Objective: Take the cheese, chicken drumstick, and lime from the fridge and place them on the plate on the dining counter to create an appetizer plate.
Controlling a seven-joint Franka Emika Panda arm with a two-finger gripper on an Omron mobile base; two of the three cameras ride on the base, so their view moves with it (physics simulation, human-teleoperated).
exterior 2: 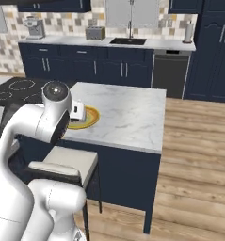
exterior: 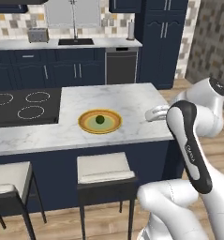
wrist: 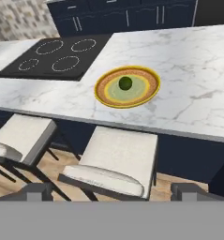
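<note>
Resting on the plate (wrist: 104, 91) on marble dining counter (wrist: 193, 93), lime (wrist: 125, 83); gripper (wrist: 111, 191) wide.

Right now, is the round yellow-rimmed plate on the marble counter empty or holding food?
Holding food: one small dark green lime sits at the round yellow-rimmed plate's centre, nothing else.

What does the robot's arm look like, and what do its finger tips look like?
The arm is glossy white with rounded links, a black band bearing small pale lettering on one link, and dark caps at the joints. The gripper has two small dark grey, blocky finger tips.
</note>
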